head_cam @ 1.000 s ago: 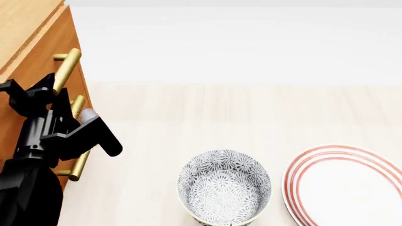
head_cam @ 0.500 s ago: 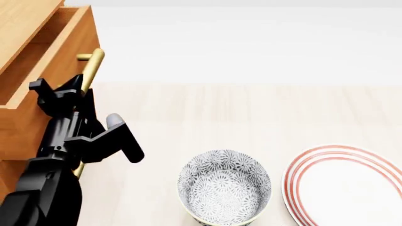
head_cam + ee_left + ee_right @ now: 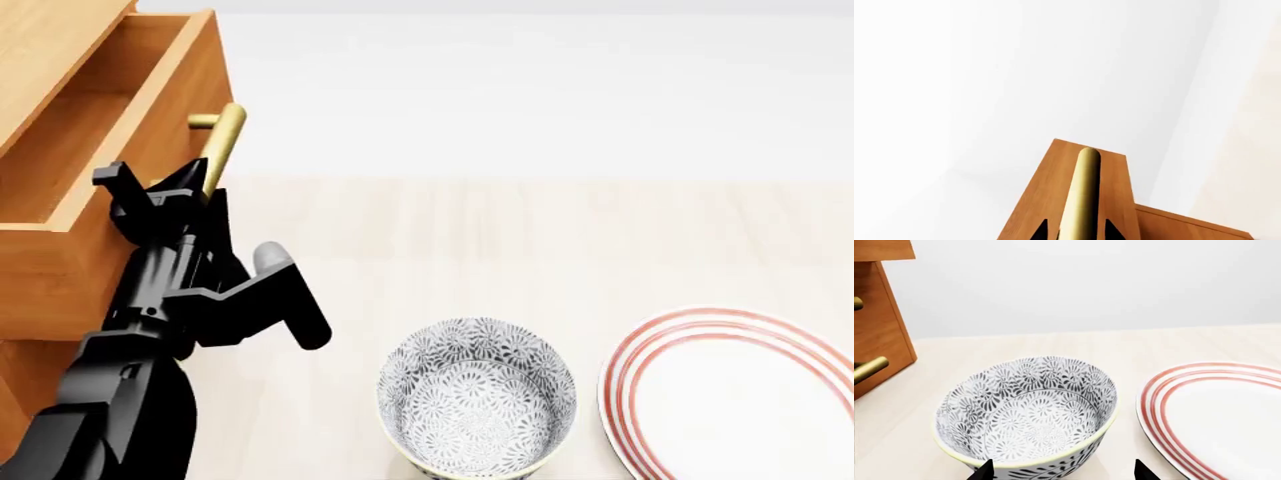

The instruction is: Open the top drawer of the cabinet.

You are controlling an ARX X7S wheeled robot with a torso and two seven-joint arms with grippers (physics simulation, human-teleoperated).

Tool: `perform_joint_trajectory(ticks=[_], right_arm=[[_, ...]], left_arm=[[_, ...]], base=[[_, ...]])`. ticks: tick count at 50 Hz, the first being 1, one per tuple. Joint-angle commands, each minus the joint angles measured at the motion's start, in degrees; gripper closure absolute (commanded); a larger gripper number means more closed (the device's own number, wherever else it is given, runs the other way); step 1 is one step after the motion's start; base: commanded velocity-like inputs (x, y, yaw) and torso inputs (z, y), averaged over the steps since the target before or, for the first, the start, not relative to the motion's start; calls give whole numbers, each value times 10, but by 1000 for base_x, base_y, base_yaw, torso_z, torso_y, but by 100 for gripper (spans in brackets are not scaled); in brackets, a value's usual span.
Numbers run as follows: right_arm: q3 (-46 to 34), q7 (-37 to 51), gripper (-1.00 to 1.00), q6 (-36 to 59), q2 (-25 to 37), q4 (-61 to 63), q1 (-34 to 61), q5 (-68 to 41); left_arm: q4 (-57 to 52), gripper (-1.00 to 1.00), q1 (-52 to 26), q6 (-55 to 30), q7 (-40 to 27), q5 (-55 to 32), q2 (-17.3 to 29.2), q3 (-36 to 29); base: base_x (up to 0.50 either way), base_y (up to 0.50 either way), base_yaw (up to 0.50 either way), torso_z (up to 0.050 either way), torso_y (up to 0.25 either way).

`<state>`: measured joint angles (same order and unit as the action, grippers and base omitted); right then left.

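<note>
The cabinet (image 3: 38,45) stands at the left of the head view. Its top drawer (image 3: 67,270) is pulled out to the right, and its bare wooden inside shows. My left gripper (image 3: 167,195) is shut on the drawer's brass bar handle (image 3: 224,130). In the left wrist view the handle (image 3: 1084,185) runs between the two black fingertips (image 3: 1041,231) of my left gripper (image 3: 1077,233), against the drawer front (image 3: 1044,200). My right gripper (image 3: 1063,471) is open, with the patterned bowl (image 3: 1031,410) just ahead of its tips. It is out of the head view.
A patterned bowl (image 3: 477,400) sits on the pale floor near the front, with a red-ringed plate (image 3: 734,390) to its right. The right wrist view shows the cabinet's lower part (image 3: 881,330) with a brass handle (image 3: 869,369), and the plate (image 3: 1221,415).
The top drawer has slid farther out to the right, showing more of its inside. My left gripper has moved with the handle. Bowl and plate are unmoved.
</note>
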<state>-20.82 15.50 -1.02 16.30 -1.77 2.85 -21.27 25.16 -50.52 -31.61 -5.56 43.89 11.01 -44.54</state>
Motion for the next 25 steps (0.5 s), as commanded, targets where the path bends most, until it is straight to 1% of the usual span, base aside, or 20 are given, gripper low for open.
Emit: perform_joint_trajectory(ticks=[1,11,25], right_arm=[[9,-12,-100,-3,-8,1,0,8],[9,-11,-100,-5,-7,-3,2,6],[10,-8,-100,-5,-6,-4,5,1]], left_arm=[[-42,100,-2,7,5,-30,-39,-28],[-66,100,-4,-3,18,-23,-47,-41],[-73,100,-3,-9,17,-24,-52,-47]], base=[[0,0,-4,0,0],[-5,0,-1,0,3],[-8,0,0,0,4]])
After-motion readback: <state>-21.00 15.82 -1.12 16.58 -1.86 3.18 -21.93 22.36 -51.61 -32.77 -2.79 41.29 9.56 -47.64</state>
